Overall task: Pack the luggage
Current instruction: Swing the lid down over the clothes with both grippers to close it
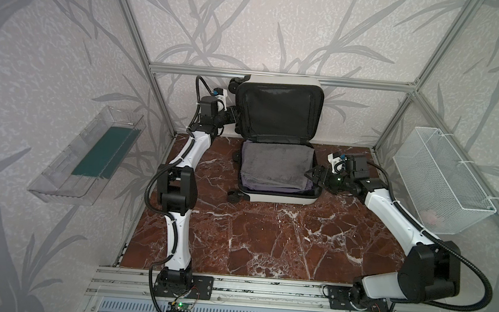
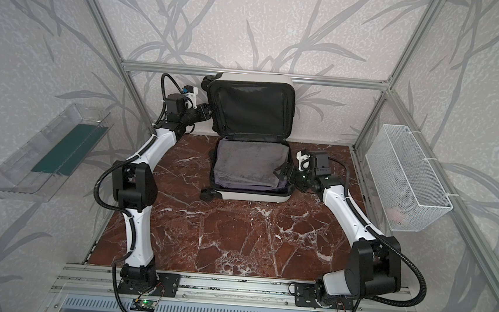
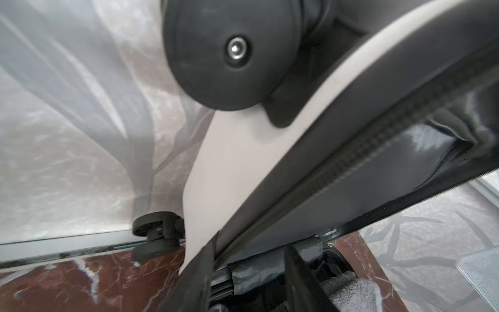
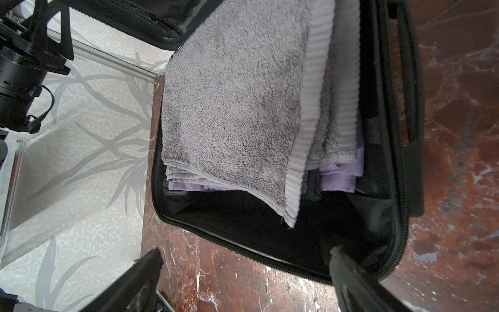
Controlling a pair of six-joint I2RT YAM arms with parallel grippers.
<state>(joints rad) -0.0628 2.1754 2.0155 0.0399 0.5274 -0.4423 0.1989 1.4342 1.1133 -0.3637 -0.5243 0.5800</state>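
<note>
On far red-marble tabletop point(image 1: 266, 240), open white hard-shell luggage point(image 1: 281, 198), folded grey towel point(image 1: 274, 168) inside; right gripper point(image 1: 309, 177) jaws apart, left gripper point(image 1: 234, 114) state unclear

left arm point(image 1: 195, 146) raised, right jaws wide apart.

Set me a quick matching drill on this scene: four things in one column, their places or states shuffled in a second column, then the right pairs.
Things
1. grey towel
2. luggage lid
3. clear tray
4. wire basket

Places or states
A. hanging at the cell's right side
B. standing upright at the back
C. folded inside the lower shell
D. at the cell's left side, holding a dark green item

Pairs: 1-C, 2-B, 3-D, 4-A
</note>
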